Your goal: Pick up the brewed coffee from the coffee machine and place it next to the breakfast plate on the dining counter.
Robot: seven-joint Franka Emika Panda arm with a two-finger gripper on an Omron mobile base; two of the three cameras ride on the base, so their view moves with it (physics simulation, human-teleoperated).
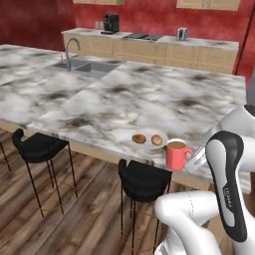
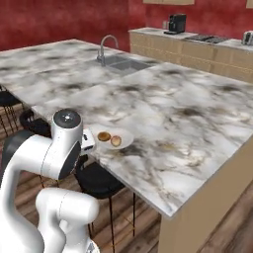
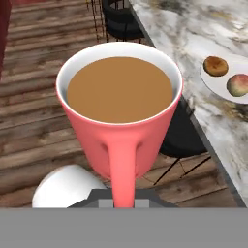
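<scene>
- Pincer (image 1: 198, 158) clamps the mug (image 1: 177, 154) handle; pickup done.
- Mug hangs off the worktop (image 1: 149, 94) edge near the plate (image 1: 148, 140); setting down remains.

Plate (image 1: 148, 141) with a pastry and a fruit near front edge of surface (image 1: 149, 94). Mug (image 1: 178, 154) just right of plate at surface's edge, handle toward gripper (image 1: 199, 158). Stools (image 1: 143, 180) below, in front. Sink (image 1: 89, 66) at far left; coffee machine (image 1: 111, 23) on wall counter (image 1: 149, 47) behind.
</scene>
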